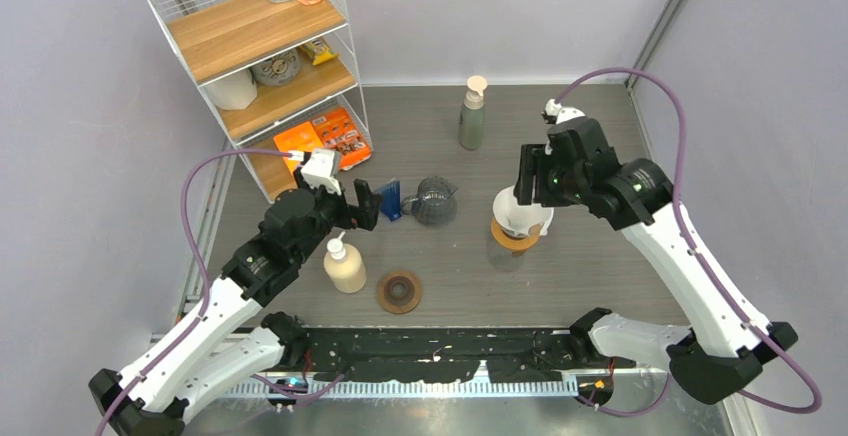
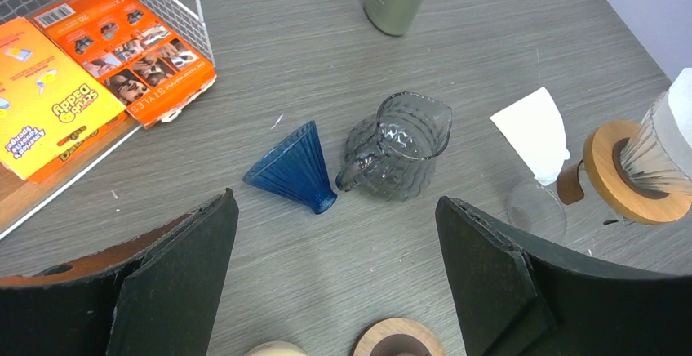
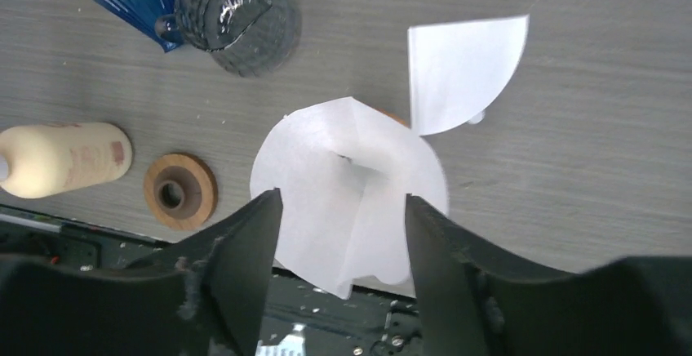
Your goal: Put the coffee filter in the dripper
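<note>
Two grippers bracket the work. The left gripper hangs with its jaws at their widest and nothing between them. The right gripper stands directly over the ribbed glass dripper with the wooden collar, its jaws parted roughly halfway. The opened white paper coffee filter sits as a cone straight below and between that gripper's fingers, and its mouth is wider than their gap. It looks seated in the dripper, and as far as the wrist view shows it is not pinched. The paper is likely almost weightless, limp and quick to crease or spring out of shape. The best hold is probably a light pinch at the upper rim or along the stiffer seam fold, since a hard push could crumple it or nudge the dripper. Counted from the left gripper's side across:

- two orange packets
- one cream pump bottle
- one blue ribbed plastic cone lying on its side
- one wooden ring
- one grey textured glass jug
- one green pump bottle
- one dripper
- two filters, the second a flat folded white paper filter just past the right gripper's fingertips
</note>
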